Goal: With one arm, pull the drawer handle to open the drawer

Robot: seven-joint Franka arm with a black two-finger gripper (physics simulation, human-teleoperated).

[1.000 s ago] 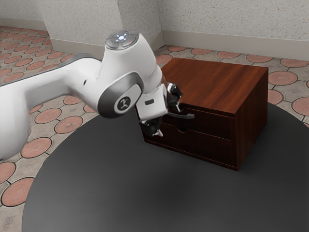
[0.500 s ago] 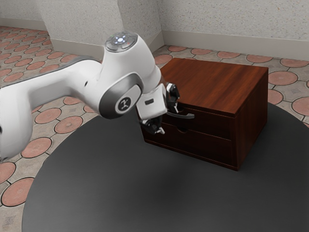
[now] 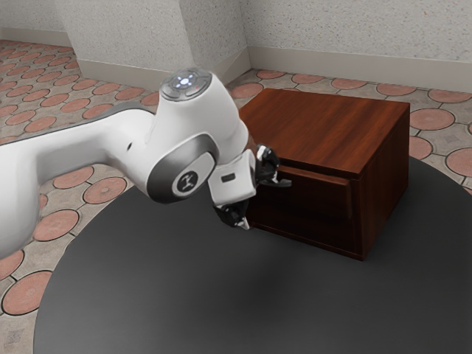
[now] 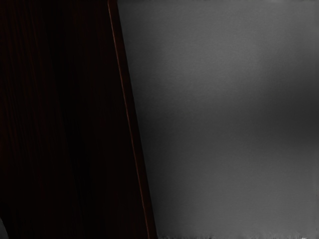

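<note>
Exterior view puts the end effector (image 3: 258,190) at the drawer handle (image 3: 286,182), centre frame, on the cabinet's (image 3: 332,129) upper drawer (image 3: 317,193); whether it clamps the handle we cannot tell. We judge a straight, level pull toward lower left best, without twisting.

Illumination in the exterior view is even and diffuse, with no hard glare. The dark red-brown wooden cabinet (image 3: 332,125) is brightest on its top, while its front and side faces stand in shade. The round matte black table (image 3: 221,295) carries only a faint, soft shadow below the glossy white arm (image 3: 88,155). The wrist view is dim: the cabinet reads almost black, the table a smooth grey gradient.
</note>
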